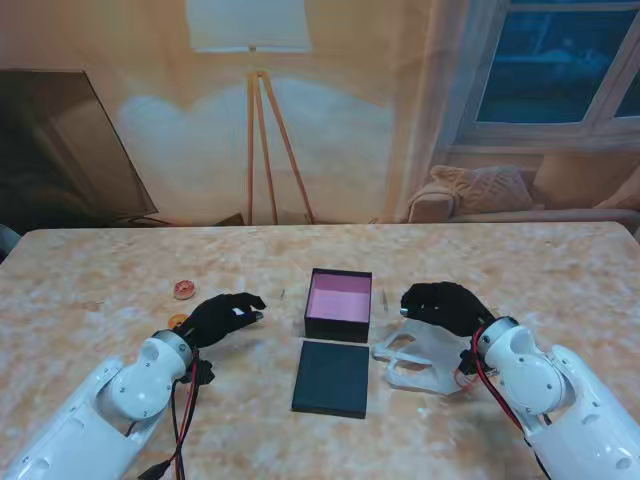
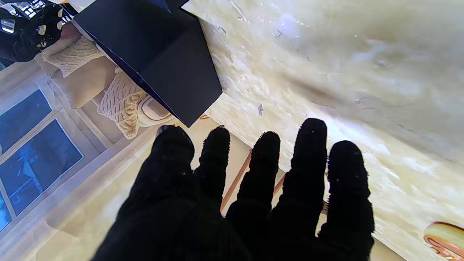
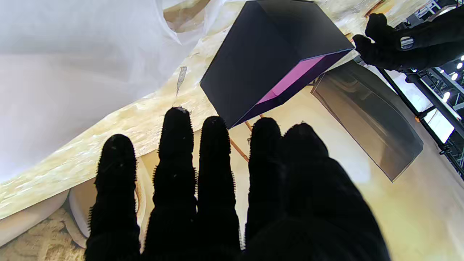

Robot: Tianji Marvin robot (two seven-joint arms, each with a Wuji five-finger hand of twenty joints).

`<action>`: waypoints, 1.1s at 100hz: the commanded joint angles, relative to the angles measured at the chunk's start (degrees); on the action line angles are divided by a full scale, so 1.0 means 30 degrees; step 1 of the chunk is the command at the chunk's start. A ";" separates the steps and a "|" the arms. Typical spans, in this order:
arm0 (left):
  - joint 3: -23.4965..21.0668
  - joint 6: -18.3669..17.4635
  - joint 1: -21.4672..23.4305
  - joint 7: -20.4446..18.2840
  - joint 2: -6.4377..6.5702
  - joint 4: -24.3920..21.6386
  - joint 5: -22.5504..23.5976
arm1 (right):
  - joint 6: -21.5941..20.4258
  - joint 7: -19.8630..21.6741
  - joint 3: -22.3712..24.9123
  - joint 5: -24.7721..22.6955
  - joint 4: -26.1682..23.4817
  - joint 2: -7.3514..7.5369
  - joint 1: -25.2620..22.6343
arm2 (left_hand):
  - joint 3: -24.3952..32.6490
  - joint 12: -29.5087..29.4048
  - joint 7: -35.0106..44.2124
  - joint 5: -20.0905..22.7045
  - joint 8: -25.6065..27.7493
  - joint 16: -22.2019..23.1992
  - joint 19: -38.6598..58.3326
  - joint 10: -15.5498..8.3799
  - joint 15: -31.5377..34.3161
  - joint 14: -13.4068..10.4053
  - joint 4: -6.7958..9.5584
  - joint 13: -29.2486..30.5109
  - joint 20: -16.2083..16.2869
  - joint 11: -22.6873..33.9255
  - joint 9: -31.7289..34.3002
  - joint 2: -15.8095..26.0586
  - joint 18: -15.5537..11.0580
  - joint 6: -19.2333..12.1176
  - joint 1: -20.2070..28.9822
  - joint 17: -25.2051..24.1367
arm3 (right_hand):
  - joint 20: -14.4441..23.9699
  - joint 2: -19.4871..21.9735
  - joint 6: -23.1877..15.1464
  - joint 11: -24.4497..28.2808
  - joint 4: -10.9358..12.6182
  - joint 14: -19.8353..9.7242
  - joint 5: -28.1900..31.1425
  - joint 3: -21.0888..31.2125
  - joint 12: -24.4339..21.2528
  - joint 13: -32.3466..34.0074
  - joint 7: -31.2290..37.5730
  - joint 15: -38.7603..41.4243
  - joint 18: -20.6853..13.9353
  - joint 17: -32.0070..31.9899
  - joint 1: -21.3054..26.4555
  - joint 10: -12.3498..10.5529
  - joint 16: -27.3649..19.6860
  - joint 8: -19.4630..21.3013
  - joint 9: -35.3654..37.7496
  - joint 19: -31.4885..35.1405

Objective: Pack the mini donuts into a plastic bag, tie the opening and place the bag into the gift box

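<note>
A black gift box [image 1: 338, 303] with a pink inside stands open mid-table, and its dark wall [image 2: 156, 54] [image 3: 253, 65] shows in both wrist views. A clear plastic bag [image 1: 415, 358] [image 3: 72, 72] lies flat to the box's right. One pink-iced mini donut [image 1: 185, 289] lies left of the box. A second donut [image 1: 178, 321] peeks out beside my left hand [image 1: 225, 317], and a donut [image 2: 444, 239] shows at the left wrist view's edge. The left hand [image 2: 253, 195] is open, fingers stretched, holding nothing. My right hand [image 1: 445, 305] [image 3: 217, 195] hovers open over the bag's far end.
The box's flat black lid [image 1: 332, 378] lies on the table nearer to me than the box. A small thin strip [image 1: 385, 299] lies just right of the box. Behind the table stand a tripod floor lamp [image 1: 262, 140] and a sofa with cushions [image 1: 480, 190].
</note>
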 commanded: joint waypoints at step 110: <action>-0.0293 0.0105 0.0304 -0.0222 -0.0006 -0.0293 0.0101 | -0.0512 0.3974 -0.0148 -0.2521 -0.0573 0.0787 0.1159 | -0.0089 -0.0189 -0.0651 0.0279 -0.0423 -0.0036 -0.0012 -0.0189 0.0317 -0.0090 0.0226 -0.0039 0.0302 -0.0330 -0.0618 0.0455 -0.0148 -0.0210 0.0239 -0.0204 | 0.4994 -0.4557 -0.1520 0.7642 -0.1315 -0.3737 -0.0622 0.5596 0.8433 -0.0201 -0.2790 1.2787 -0.3374 0.3011 -0.3575 -0.2367 0.9049 -0.0145 -0.2338 0.5380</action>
